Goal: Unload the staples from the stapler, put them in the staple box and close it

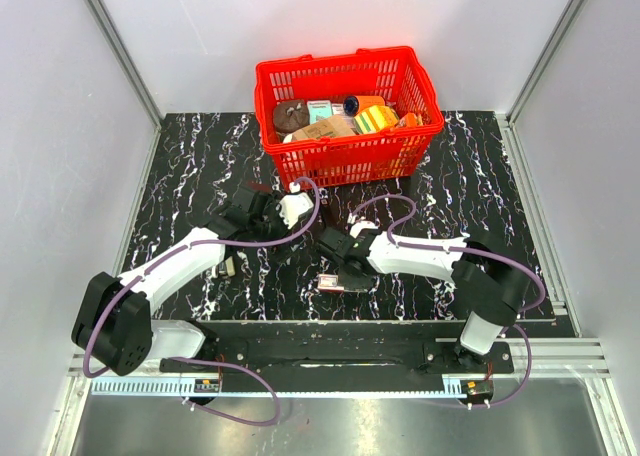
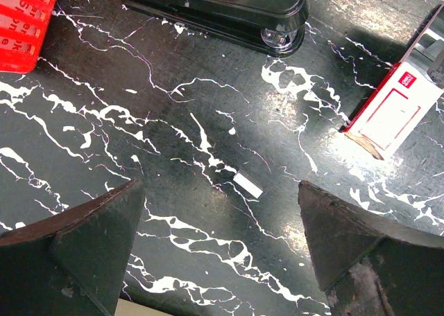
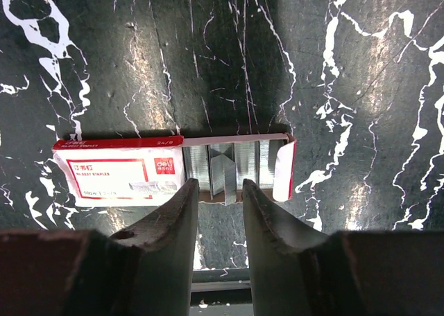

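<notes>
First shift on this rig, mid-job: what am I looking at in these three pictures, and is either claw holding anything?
The robot's left arm and right arm stand bolted at the near edge of the table. The overhead picture shows both, plus a red basket at the back. The other two come from wrist cameras. The left claw is wide open, empty, above a loose staple strip; the black stapler lies beyond. The right claw, jaws nearly together, hangs over the staples in the open staple box; whether it grips any, I cannot tell.
</notes>
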You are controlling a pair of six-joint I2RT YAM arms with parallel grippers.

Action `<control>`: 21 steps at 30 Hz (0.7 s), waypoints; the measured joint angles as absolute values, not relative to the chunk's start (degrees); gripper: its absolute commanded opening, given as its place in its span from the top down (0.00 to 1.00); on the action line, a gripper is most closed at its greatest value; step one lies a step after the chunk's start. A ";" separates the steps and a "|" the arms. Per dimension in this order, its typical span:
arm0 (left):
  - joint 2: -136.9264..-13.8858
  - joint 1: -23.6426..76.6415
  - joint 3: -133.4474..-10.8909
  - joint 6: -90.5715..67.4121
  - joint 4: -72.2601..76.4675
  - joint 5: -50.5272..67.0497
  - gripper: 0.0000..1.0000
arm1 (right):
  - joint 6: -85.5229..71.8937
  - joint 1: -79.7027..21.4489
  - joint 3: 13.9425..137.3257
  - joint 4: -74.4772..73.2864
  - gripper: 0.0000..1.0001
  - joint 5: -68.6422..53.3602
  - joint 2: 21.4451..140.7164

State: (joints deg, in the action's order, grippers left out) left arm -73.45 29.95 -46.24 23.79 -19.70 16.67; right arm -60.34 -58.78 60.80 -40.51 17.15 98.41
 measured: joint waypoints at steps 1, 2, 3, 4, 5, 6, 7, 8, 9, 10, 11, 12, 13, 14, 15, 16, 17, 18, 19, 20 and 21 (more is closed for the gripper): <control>-73.45 29.95 -46.24 23.81 -19.70 16.67 0.03 | -60.42 -58.78 60.80 -40.51 0.63 17.21 98.41; -73.45 29.95 -46.24 23.79 -19.70 16.67 0.03 | -60.49 -58.78 60.80 -40.51 0.64 17.34 98.41; -73.45 29.95 -46.24 23.81 -19.70 16.67 0.03 | -60.51 -58.78 60.80 -40.51 0.65 17.50 98.41; -73.45 29.95 -46.24 23.81 -19.70 16.67 0.03 | -60.53 -58.78 60.77 -40.53 0.66 17.61 98.41; -73.45 29.95 -46.24 23.81 -19.70 16.67 0.03 | -60.53 -58.78 60.80 -40.53 0.66 17.74 98.41; -73.45 29.95 -46.24 23.81 -19.70 16.67 0.03 | -60.51 -58.81 60.80 -40.53 0.68 17.98 98.41; -73.45 29.95 -46.24 23.81 -19.70 16.67 0.03 | -60.53 -58.81 60.80 -40.53 0.69 18.15 98.41; -73.45 29.95 -46.24 23.81 -19.70 16.67 0.03 | -60.51 -58.81 60.80 -40.53 0.70 18.33 98.41; -73.45 29.95 -46.24 23.81 -19.70 16.67 0.03 | -60.51 -58.83 60.80 -40.53 0.71 18.55 98.41; -73.45 29.95 -46.24 23.81 -19.70 16.67 0.03 | -60.51 -58.83 60.80 -40.53 0.72 18.61 98.41; -73.45 29.95 -46.24 23.81 -19.70 16.67 0.03 | -60.51 -58.83 60.80 -40.53 0.73 18.68 98.41; -73.45 29.95 -46.24 23.81 -19.70 16.67 0.03 | -60.51 -58.85 60.80 -40.53 0.75 18.79 98.41; -73.45 29.95 -46.24 23.81 -19.70 16.67 0.03 | -60.51 -58.85 60.80 -40.53 0.76 18.90 98.41; -73.45 29.95 -46.24 23.81 -19.70 16.67 0.03 | -60.51 -58.85 60.80 -40.53 0.77 18.98 98.41; -73.45 29.95 -46.24 23.81 -19.70 16.67 0.03 | -60.51 -58.85 60.80 -40.56 0.79 18.98 98.41; -73.45 29.95 -46.24 23.81 -19.70 16.67 0.03 | -60.51 -58.87 60.80 -40.56 0.79 19.03 98.41; -73.45 29.95 -46.24 23.81 -19.70 16.67 0.03 | -60.49 -58.89 60.80 -40.56 0.80 19.05 98.41; -73.45 29.95 -46.24 23.83 -19.70 16.67 0.03 | -60.49 -58.89 60.80 -40.56 0.81 19.09 98.41; -73.45 29.95 -46.24 23.83 -19.70 16.67 0.03 | -60.49 -58.94 60.84 -40.62 0.81 19.18 98.41; -73.45 29.95 -46.24 23.86 -19.70 16.67 0.03 | -60.49 -59.00 60.84 -40.64 0.81 19.31 98.41; -73.45 29.95 -46.24 23.88 -19.70 16.67 0.03 | -60.49 -59.07 60.86 -40.71 0.82 19.46 98.41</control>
